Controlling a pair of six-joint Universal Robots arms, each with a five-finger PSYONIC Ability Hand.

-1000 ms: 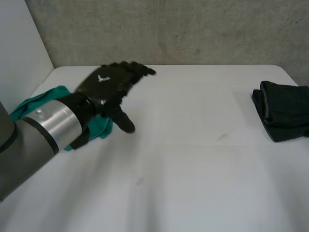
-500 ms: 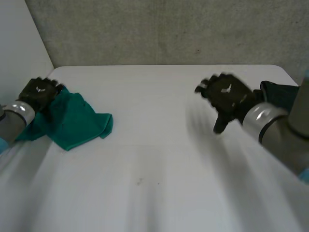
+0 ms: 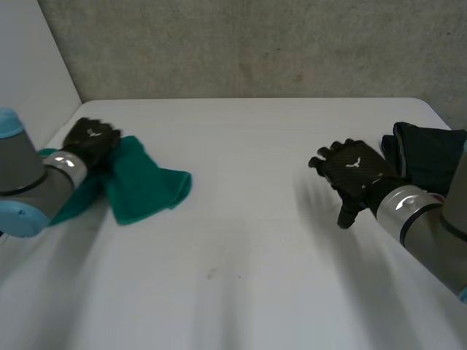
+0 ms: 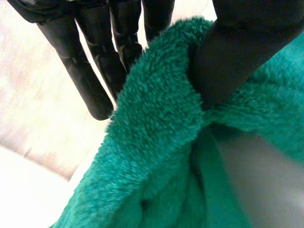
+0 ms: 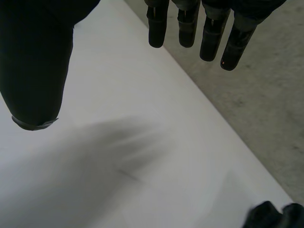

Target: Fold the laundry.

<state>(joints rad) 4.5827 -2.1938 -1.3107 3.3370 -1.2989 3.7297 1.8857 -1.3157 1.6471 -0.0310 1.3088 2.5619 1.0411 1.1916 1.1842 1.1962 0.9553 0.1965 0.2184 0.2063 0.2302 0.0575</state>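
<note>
While the near stretch of the surface (image 3: 241, 292) sits bare in front of us, we'd call this laundry job maybe half done at best. Closest in, on our right side, the right robot hand (image 3: 357, 173) hangs just off the surface with its fingers straight and spread away from the thumb, and nothing in it. Over on our left, a bit further back, the green cloth (image 3: 149, 182) lies in a rumpled heap near the surface's left edge, with one loose lobe flopped toward the middle and no clean fold anywhere that we can make out. The left robot hand (image 3: 91, 138) is at the heap's far left part. From its wrist camera we see the thumb pressed into a fleecy ridge of the cloth with the fingers on the other side of that ridge, so we read it as clamped on the green cloth. Further back at the right edge sits the dark garment (image 3: 430, 157), which looks stacked in neat layers, so our guess is that piece is already folded and parked. Behind everything is the grey wall (image 3: 255, 44). What's left, as we judge it: get the green cloth spread flat out in the open middle, probably with the free hand helping, then fold it.
</note>
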